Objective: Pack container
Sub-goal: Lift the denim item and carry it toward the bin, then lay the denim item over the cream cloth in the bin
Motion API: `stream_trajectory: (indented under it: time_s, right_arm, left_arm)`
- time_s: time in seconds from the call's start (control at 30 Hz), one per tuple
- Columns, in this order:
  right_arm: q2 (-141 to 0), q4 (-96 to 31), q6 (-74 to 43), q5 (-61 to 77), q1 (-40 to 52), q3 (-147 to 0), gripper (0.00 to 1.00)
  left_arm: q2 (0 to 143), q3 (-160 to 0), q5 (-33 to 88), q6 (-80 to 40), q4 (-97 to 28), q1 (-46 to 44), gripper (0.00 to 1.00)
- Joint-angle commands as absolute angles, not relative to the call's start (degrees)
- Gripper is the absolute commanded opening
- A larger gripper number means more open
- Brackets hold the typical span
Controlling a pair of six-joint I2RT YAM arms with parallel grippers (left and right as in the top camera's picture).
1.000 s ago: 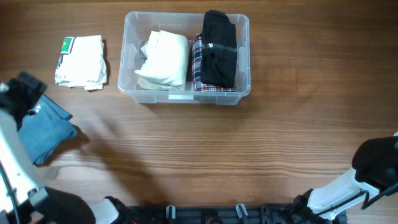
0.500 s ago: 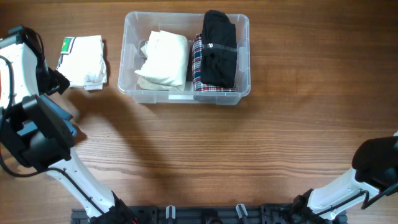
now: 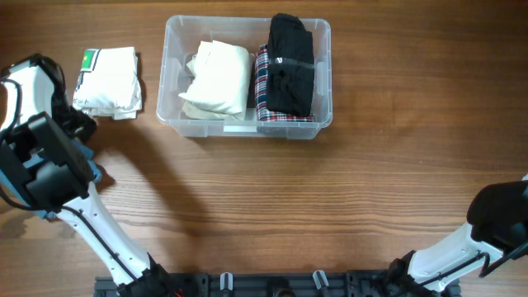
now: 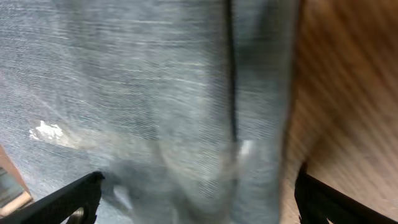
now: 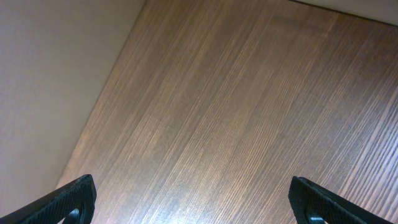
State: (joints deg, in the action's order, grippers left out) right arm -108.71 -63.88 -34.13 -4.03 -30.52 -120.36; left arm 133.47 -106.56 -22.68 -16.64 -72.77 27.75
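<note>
The clear container [image 3: 176, 76] stands at the back middle and holds a cream garment [image 3: 216, 79], a plaid garment [image 3: 263, 82] and a black garment [image 3: 290, 64]. Folded blue jeans [image 4: 155, 93] fill the left wrist view. In the overhead view parts of them show on both sides of my left arm [image 3: 49, 161]. My left gripper [image 4: 199, 196] is open, close above the jeans, with a finger on each side. My right gripper [image 5: 193, 196] is open and empty over bare wood.
A folded white garment with a green label [image 3: 109, 81] lies left of the container. My right arm [image 3: 497, 216] sits at the front right corner. The wooden table [image 3: 330, 190] has a pale edge in the right wrist view [image 5: 50, 93].
My left arm has swung in over the blue jeans and now covers most of them. The container, its garments and the right arm have not moved.
</note>
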Motion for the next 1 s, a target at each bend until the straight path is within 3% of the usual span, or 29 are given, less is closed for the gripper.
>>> stream_trajectory:
  time_s: [0.0,0.07,0.1,0.13,0.2,0.4,0.57,0.83,0.97]
  right_arm:
    - [-109.3,-63.8,-33.1,-3.8,-30.5,-120.3,1.00]
    - [-109.3,-63.8,-33.1,-3.8,-30.5,-120.3,1.00]
    - [-109.3,-63.8,-33.1,-3.8,-30.5,-120.3,1.00]
    - [-109.3,-63.8,-33.1,-3.8,-30.5,-120.3,1.00]
    - [-109.3,-63.8,-33.1,-3.8,-30.5,-120.3,1.00]
    - [-109.3,-63.8,-33.1,-3.8,-30.5,-120.3,1.00]
    - [-109.3,-63.8,-33.1,-3.8,-30.5,-120.3,1.00]
    - [-109.3,-63.8,-33.1,-3.8,-30.5,-120.3,1.00]
    - [-109.3,-63.8,-33.1,-3.8,-30.5,-120.3,1.00]
  left_arm:
    - [134.1,-106.7,-23.0,-17.1,-73.6,29.5,0.99]
    - [134.1,-106.7,-23.0,-17.1,-74.4,30.5,0.71]
    - [134.1,-106.7,-22.7,-17.1,-74.6,30.6,0.41]
    - [134.1,-106.7,-22.4,-17.2,-74.7,30.5,0.19]
    - [134.1,-106.7,-19.9,-17.1,-74.8,30.5,0.04]
    - [133.0,-106.8,-14.3,-16.9,-78.0,28.3,0.04]
    - [122.0,-109.4,-12.5,-15.7,-80.5,23.0,0.04]
    - [99.0,-110.3,-8.0,-8.0,-75.7,8.8,0.04]
    - [95.0,-111.4,-13.2,-6.5,-74.5,1.1,0.04]
